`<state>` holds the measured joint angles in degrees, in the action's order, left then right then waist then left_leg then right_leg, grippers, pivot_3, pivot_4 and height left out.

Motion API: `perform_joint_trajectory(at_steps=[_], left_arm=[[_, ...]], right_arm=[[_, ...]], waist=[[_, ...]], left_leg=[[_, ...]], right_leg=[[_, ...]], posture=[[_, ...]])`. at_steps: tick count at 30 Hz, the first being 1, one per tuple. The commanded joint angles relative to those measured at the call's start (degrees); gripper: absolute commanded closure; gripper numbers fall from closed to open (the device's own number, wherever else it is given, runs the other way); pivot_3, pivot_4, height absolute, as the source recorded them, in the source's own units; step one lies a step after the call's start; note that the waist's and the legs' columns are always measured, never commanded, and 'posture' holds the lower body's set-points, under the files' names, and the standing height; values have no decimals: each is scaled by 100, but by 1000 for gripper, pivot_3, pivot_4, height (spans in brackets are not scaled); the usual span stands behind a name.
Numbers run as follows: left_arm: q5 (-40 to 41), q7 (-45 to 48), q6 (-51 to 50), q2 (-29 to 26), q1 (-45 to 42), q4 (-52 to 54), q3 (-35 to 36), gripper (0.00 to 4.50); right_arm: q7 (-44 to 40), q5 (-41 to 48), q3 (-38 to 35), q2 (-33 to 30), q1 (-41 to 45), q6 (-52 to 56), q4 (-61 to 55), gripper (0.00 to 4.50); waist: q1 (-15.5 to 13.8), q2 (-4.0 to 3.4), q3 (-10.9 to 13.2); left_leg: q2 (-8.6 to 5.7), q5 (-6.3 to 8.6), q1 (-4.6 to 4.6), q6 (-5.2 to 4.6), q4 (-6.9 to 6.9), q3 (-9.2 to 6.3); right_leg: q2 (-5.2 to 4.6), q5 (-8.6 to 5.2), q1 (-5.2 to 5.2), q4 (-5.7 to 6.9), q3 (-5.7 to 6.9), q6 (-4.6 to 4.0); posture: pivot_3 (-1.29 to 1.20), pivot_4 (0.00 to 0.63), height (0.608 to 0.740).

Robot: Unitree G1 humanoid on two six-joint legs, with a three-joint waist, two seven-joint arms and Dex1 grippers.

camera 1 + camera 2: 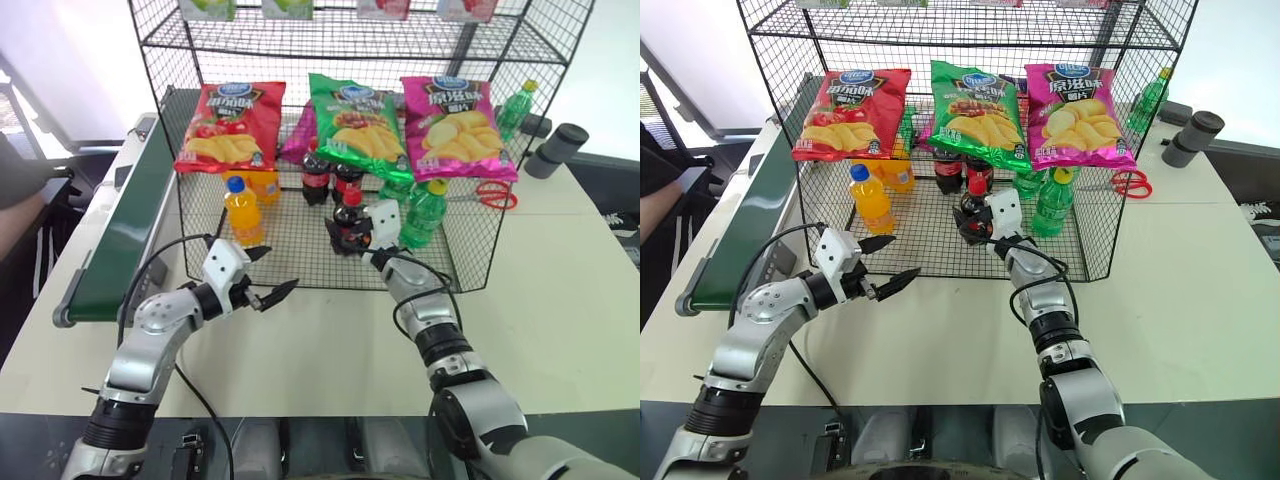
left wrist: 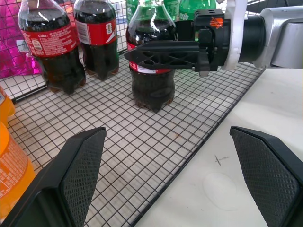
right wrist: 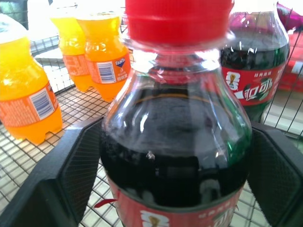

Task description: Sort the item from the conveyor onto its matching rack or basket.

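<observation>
Conveyor [image 1: 125, 235] on the far left carries nothing visible. Next right, the left gripper [image 1: 262, 279] hangs wide open and empty just in front of the rack [image 1: 300, 235]. Further right, the cola bottle [image 2: 152, 71] stands upright on the rack's bottom grid floor, near two other colas [image 2: 71, 42], with the right gripper [image 1: 352, 232] around it, fingers spread clear of its sides. Placement looks done; only withdrawing the right arm seems left.
</observation>
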<state>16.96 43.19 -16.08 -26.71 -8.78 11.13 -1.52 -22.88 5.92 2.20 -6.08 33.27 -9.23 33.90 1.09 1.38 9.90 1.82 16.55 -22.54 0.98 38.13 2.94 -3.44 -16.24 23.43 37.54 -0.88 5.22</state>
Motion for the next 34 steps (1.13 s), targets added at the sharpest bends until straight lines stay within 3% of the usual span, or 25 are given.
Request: perform_joint_trajectory(at_steps=[1, 5, 9, 17, 23, 34], left_arm=[[55, -43, -17, 26, -94, 195, -9, 0], [49, -28, -18, 23, -129, 136, 18, 0], [36, 14, 24, 6, -142, 37, 40, 0], [129, 318, 83, -411, -187, -294, 386, 0], [221, 446, 119, -762, -29, -478, 776, 0], [332, 464, 158, -828, 184, -408, 1001, 0]], right_arm=[[-247, 12, 6, -336, -430, 84, -1148, 30], [-950, 402, -62, -1140, -1475, 768, -2991, 30], [-1339, 709, -219, -1769, -2193, 1266, -4021, 30], [-2096, 1847, -1603, -3071, -3688, 2130, -5370, 30], [-2151, 2105, -2045, -3243, -4036, 2371, -5575, 30], [-2143, 2049, -1992, -3264, -3790, 2543, -5459, 30]], waist=[[-7, 0, 0], [-27, -2, 0], [8, -2, 0], [-34, -6, -3], [-28, -7, -3], [-41, -6, -3]], left_leg=[[-1, 0, 0, 0, 0, 1], [-4, 1, -5, -1, 0, -2], [-3, 1, 5, -2, -1, 0], [-3, 1, 14, -2, 1, -2], [2, 1, 16, -3, 0, -4], [0, 1, 14, -3, 1, -4]], right_leg=[[-2, 0, -1, -1, 0, 0], [-7, 0, -2, -7, 2, 0], [-4, 0, -8, -6, 0, 0], [5, 0, -22, -9, 0, 0], [14, -1, -22, -10, 0, -1], [11, -1, -24, -14, 0, -1]], posture=[[0, 150, 740], [0, 150, 740], [0, 150, 740], [0, 150, 740], [0, 150, 740], [0, 150, 740]])
